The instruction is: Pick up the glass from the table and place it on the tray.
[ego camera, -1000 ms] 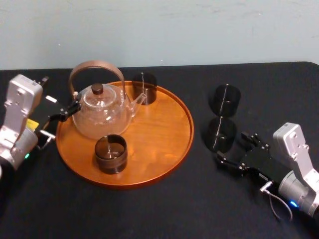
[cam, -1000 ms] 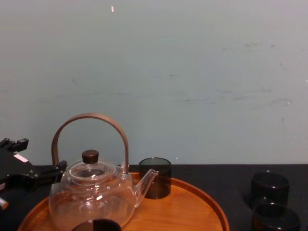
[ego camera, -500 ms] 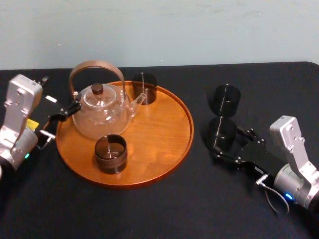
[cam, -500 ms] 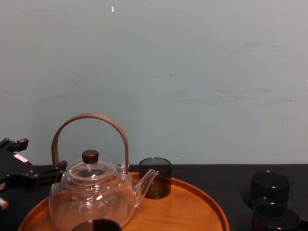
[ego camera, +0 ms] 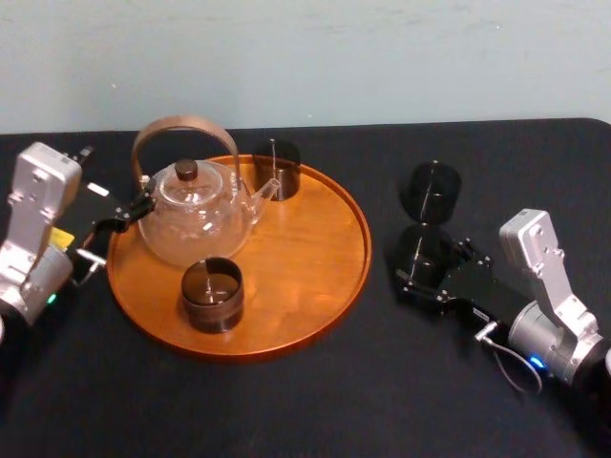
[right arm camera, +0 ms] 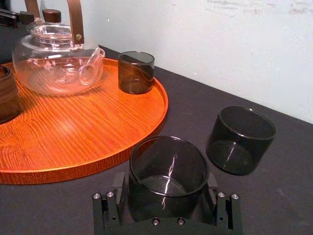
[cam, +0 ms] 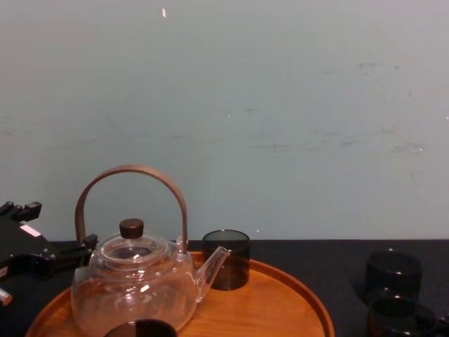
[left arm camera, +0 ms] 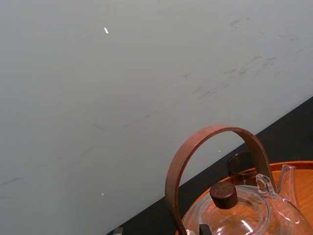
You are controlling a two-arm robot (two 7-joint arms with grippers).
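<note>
Glass (right arm camera: 167,169): upright on the worktop, mouth up, long axis vertical; off the tray, near its right rim without touching; set between the two fingers of the right pincer, hence far nearer the right arm than the left.
Wall (ego camera: 382,57): plain pale blue-green, close behind the far edge; nothing hanging over the work.
Worktop (ego camera: 286,401): flat matte black, bare between glass and tray, so probably a clear path leftward.
Tray (ego camera: 305,248): round, orange-brown wood, low raised rim to be lifted over; open wood on its right half, likely room enough for the set-down.
Teapot (ego camera: 191,215): clear glass with a hooped handle, on the tray's left side, well apart from that open patch.
Right pincer (ego camera: 434,267): low over the worktop, open, one finger at each side of the glass wall; holding nothing yet; contact cannot be told.
Left pincer (ego camera: 119,218): parked at the tray's left rim beside the teapot.
Second glass (ego camera: 431,191): just behind the target, a knock risk on lifting.
Tray glasses: far one (ego camera: 275,168), near one (ego camera: 213,294).
</note>
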